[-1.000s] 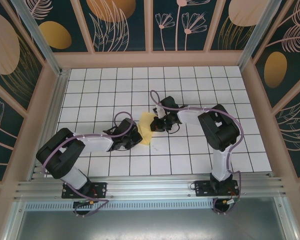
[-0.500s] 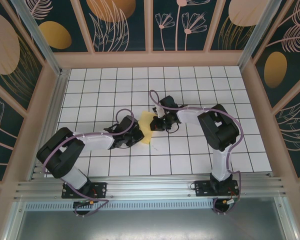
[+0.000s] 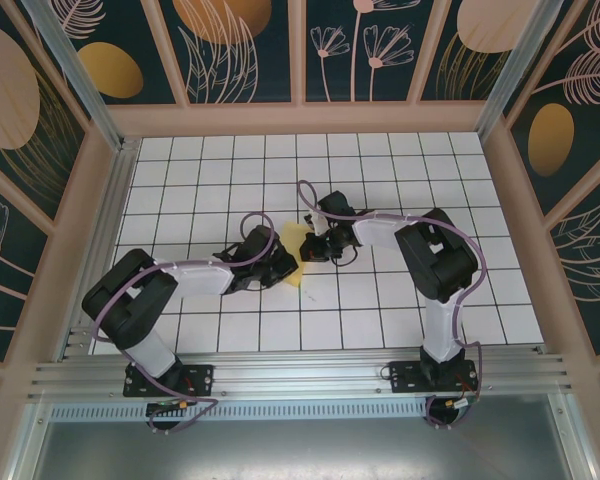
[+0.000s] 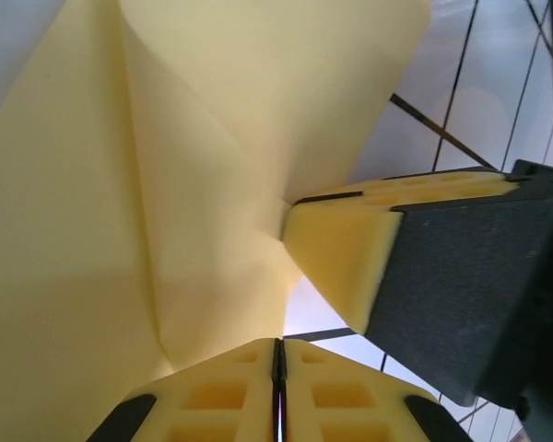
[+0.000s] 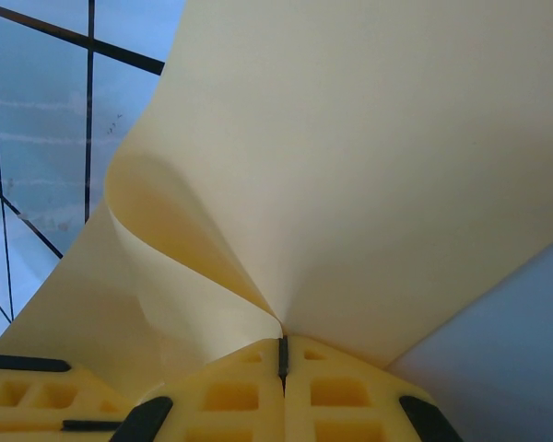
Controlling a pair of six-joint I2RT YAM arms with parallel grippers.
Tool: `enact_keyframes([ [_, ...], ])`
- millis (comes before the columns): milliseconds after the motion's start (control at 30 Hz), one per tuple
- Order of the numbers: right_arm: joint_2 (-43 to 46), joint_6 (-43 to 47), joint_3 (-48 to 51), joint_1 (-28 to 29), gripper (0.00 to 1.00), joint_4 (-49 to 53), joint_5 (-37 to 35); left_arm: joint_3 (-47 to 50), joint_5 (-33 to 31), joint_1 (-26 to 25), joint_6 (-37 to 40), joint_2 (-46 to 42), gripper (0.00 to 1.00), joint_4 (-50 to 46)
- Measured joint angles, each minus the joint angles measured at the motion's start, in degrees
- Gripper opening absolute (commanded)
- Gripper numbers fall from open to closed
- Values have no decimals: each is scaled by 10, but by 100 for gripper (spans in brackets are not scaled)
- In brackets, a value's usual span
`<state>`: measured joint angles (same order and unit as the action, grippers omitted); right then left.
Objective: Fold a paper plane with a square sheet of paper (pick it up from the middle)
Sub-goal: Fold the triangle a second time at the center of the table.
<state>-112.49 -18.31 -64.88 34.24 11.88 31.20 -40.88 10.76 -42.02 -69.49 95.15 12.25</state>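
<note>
Near centre of the white tiled table [image 3: 380, 160]: noted the sheet of paper [image 3: 294, 240], pale yellow, bent up off the tiles and flanked by both arms. Found the left gripper [image 3: 278, 262] at its near-left side and the right gripper [image 3: 315, 243] at its far-right side, close together, with only a strip of yellow visible between them.

From the left wrist: logged the left gripper [image 4: 278, 354] with pads pressed flat together, just a thin dark seam between. Traced the sheet of paper [image 4: 166, 184] down to that seam; recorded as clamped on the paper. Saw a sharp crease running from the top of the view down toward the pads, paper fanning out on both sides. Spotted one yellow pad [image 4: 336, 244] of the right gripper at right, touching the paper's edge at the meeting point of the folds, tiles behind.

From the right wrist: logged the right gripper [image 5: 282, 350] closed tight, nipping the sheet of paper [image 5: 369, 166] at its seam. Noted a soft upward curl at left and a broad smooth panel at right, both rising from the nip. Could not tell the number of layers in either grip.
</note>
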Motion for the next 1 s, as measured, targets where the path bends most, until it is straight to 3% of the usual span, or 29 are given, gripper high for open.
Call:
enact_keyframes([
  [1000, -1, 0, -1, 1, 1, 2, -3, 0, 19, -7, -2, 37, 9, 8],
])
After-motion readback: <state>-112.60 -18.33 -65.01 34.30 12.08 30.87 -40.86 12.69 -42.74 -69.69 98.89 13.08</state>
